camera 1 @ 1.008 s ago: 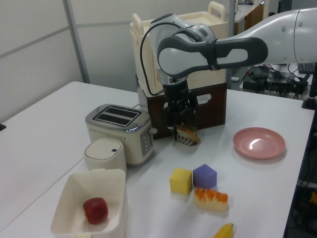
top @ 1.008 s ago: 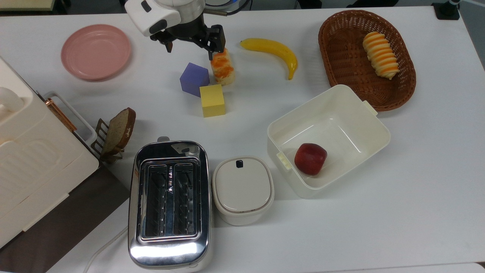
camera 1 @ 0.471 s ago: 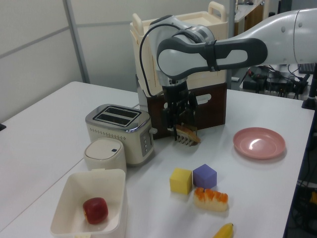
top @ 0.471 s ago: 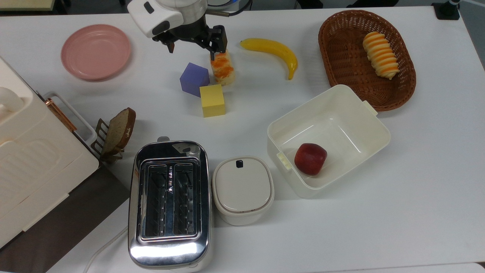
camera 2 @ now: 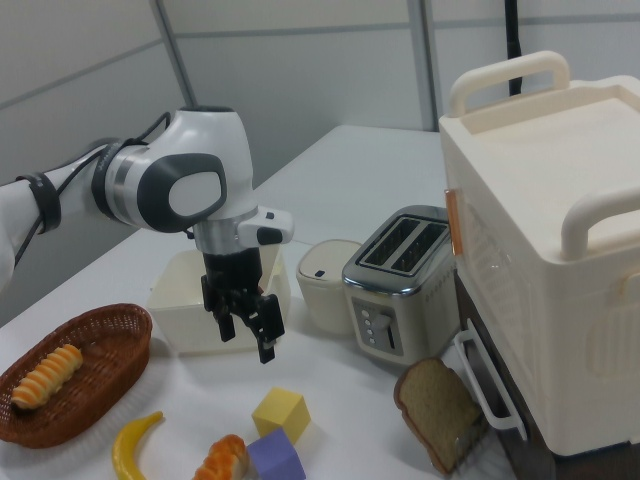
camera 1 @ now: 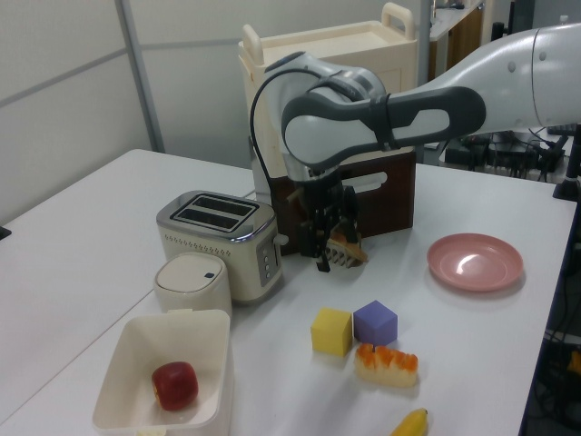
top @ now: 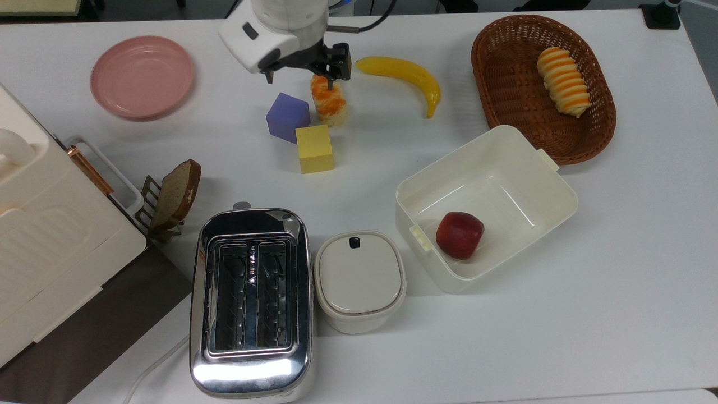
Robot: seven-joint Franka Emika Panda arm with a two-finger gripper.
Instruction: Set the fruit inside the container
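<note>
The fruit, a yellow banana, lies on the white table toward the top view's upper middle; its tip shows at the left view's bottom edge, and the banana sits low in the right view. The container, a cream-white tub, stands below and right of it in the top view with a dark-red apple inside. My gripper hangs open and empty above the table, just left of the banana in the top view, over an orange-topped bread piece. The gripper hovers in front of the tub.
Purple cube and yellow cube sit by the bread piece. A wicker basket holds a striped roll. A pink plate, toaster, small lidded box, bread slice and large cream case fill the top view's left and bottom.
My gripper has moved toward the top view's right, closer to the banana, now over the orange-topped bread piece. It stays open. Nothing on the table has shifted.
</note>
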